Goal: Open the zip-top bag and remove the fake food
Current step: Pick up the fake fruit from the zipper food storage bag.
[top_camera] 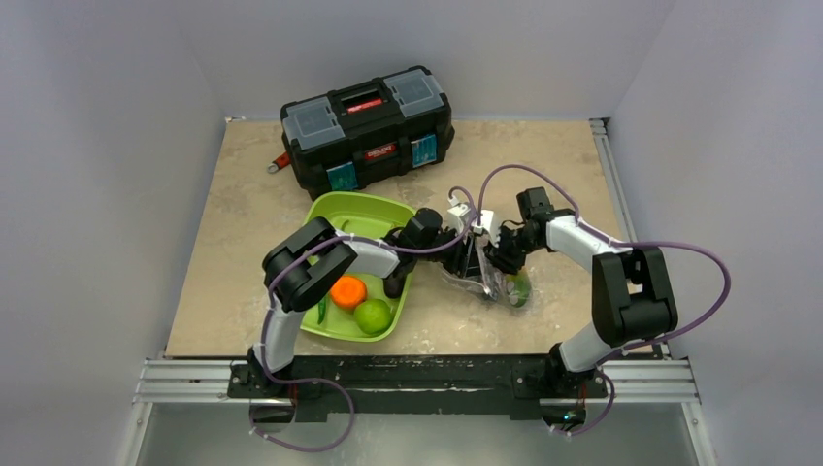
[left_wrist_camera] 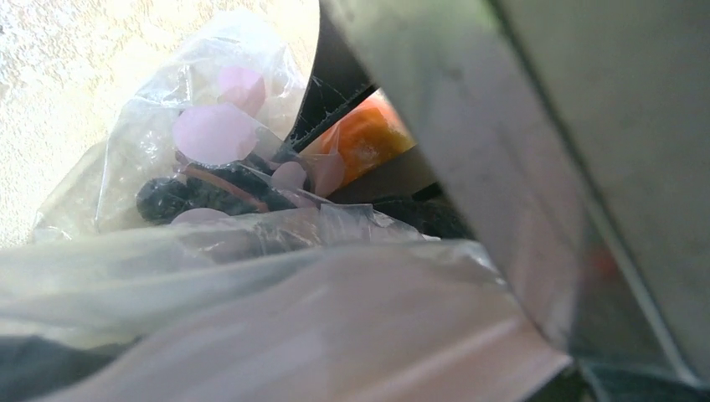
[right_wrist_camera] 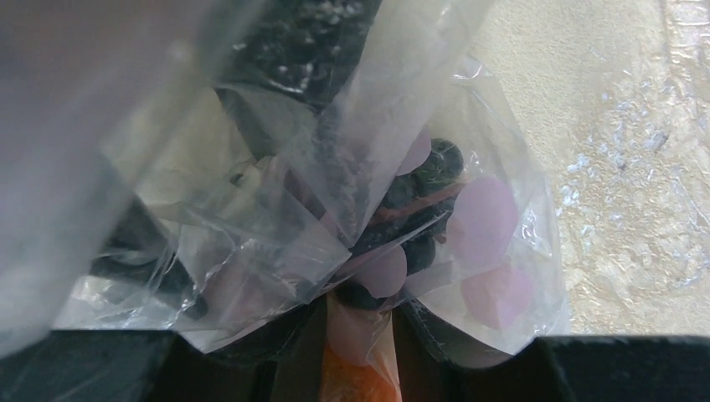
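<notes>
Clear zip-top bag [top_camera: 482, 282], just right of the green tray [top_camera: 359, 199], is pinched in the right gripper's [top_camera: 497, 254] part-closed jaws. The left gripper's [top_camera: 466, 238] jaws stand part open. The thin film could slip free, spilling the fake food [right_wrist_camera: 419, 209] inside onto the worktop [top_camera: 252, 214].

There is one toolbox [top_camera: 367, 126] at the far edge, one green tray [top_camera: 361, 209] at left and one clear bag [top_camera: 476, 283] right of it. The tray holds one orange [top_camera: 347, 291], one lime [top_camera: 373, 316], two bean pods and one dark purple item.
</notes>
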Available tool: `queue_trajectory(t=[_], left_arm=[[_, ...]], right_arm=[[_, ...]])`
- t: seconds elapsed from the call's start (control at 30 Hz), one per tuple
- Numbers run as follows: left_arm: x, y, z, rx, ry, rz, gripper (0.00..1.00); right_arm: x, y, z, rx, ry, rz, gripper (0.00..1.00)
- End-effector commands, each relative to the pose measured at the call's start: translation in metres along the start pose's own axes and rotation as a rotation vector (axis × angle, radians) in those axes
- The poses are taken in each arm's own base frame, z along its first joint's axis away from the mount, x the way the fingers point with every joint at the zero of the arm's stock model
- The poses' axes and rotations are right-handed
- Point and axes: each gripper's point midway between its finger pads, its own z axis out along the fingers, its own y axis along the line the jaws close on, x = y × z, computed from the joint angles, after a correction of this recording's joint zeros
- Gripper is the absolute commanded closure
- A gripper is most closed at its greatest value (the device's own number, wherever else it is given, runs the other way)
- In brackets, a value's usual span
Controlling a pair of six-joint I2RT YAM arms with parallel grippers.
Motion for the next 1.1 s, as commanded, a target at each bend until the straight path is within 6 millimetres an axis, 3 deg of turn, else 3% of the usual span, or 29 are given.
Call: queue_trajectory(t=[0.0, 0.17, 0.37, 0.57, 0.67, 0.8, 0.93, 1.07], left_arm=[[0.021, -0.006, 0.007, 0.050, 0.083, -0.067, 0.55], [0.028, -0.017, -0.007, 0.089, 0.090, -0.053, 0.48], [0.032, -0.010, -0.021, 0.014, 0.097, -0.023, 0.42], [0.030, -0.013, -0.029, -0.003, 0.082, 0.015, 0.43], [0.030, -0.012, -0.031, -0.033, 0.083, 0.032, 0.46], [0.032, -0.010, -0.025, -0.076, 0.079, 0.019, 0.62], [0.034, -0.011, -0.015, -0.075, 0.076, -0.009, 0.63], [0.036, -0.014, -0.013, -0.066, 0.076, -0.026, 0.60]], right_arm=[[-0.007, 0.014, 0.004, -0.065, -0.008, -0.007, 0.65], [-0.005, 0.012, 0.005, -0.052, 0.001, 0.000, 0.65], [-0.006, 0.011, 0.004, -0.046, 0.002, 0.000, 0.65], [-0.007, 0.011, 0.003, -0.041, -0.003, -0.001, 0.65], [-0.017, 0.012, 0.000, -0.048, -0.047, -0.009, 0.60], [-0.036, 0.017, -0.007, -0.069, -0.125, -0.005, 0.56], [-0.045, 0.020, -0.012, -0.102, -0.177, 0.029, 0.56], [-0.041, 0.007, -0.015, -0.091, -0.199, 0.152, 0.61]])
